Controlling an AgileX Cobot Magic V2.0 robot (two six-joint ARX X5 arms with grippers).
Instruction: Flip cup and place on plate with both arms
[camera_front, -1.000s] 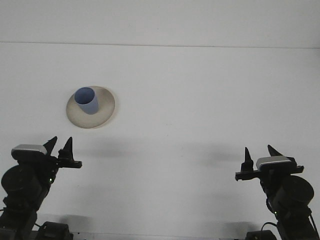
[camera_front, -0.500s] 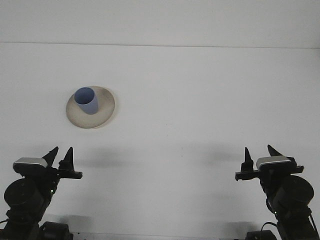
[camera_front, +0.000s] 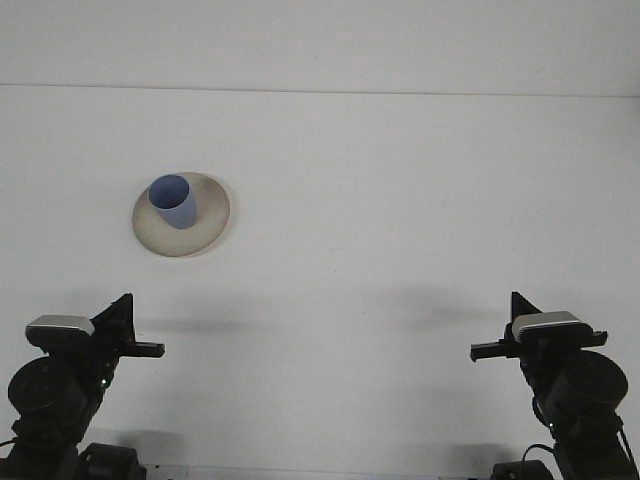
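Observation:
A blue cup (camera_front: 174, 202) stands on the beige plate (camera_front: 207, 232) at the left of the white table, its open mouth facing up. It sits toward the plate's far left side. My left gripper (camera_front: 125, 301) is low at the bottom left, well short of the plate, with its fingers together and nothing in them. At the bottom right my right gripper (camera_front: 519, 301) is likewise shut and empty, far from the cup.
The white table (camera_front: 400, 200) runs back to a seam with the wall at the top. Only the plate and cup lie on it.
Both grippers have gone from open to shut; each pair of spread fingertips now shows as one point. The left arm sank slightly a second ago. The cup and plate have not moved.

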